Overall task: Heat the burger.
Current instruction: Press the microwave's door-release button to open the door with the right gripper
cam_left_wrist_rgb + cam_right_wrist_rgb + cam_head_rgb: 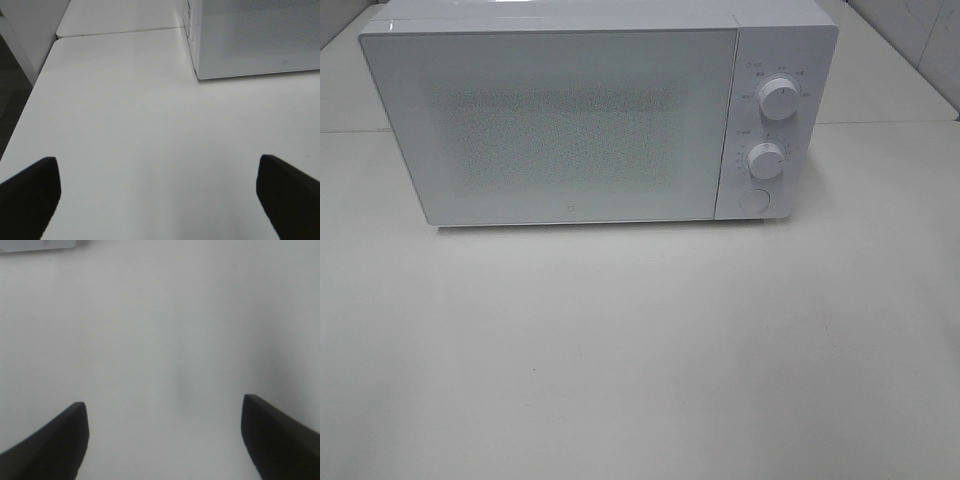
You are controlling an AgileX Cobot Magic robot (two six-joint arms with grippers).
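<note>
A: What sits nearest, and how much of it shows?
B: Only dark fingertips. The wrist view cuts the left gripper (157, 162) down to two black fingers (30, 197) at the frame's edges. They stand far apart with bare white table (140, 130) between them, gripping nothing. The right gripper (163, 404) looks the same: two dark fingers (50, 442) spread wide, with nothing in the gap.

A: And the arms themselves?
B: Neither appears in the high view. Both wrist cameras look down at a slant over the tabletop. I cannot tell whether the tips touch the surface.

A: Further out?
B: Beyond the left claw, a front corner of the white microwave (260, 40) stands on the table. In the right wrist view a pale grey strip (35, 244) at the far edge is too cropped to name.

A: Where is the burger?
B: It shows in no view. The microwave's door (560, 130) is shut and its dotted window is milky, so I cannot see inside. The burger's place and the way it points cannot be told. Right of the door are an upper knob (778, 98), a lower knob (766, 160) and a round button (753, 200) beneath them
</note>
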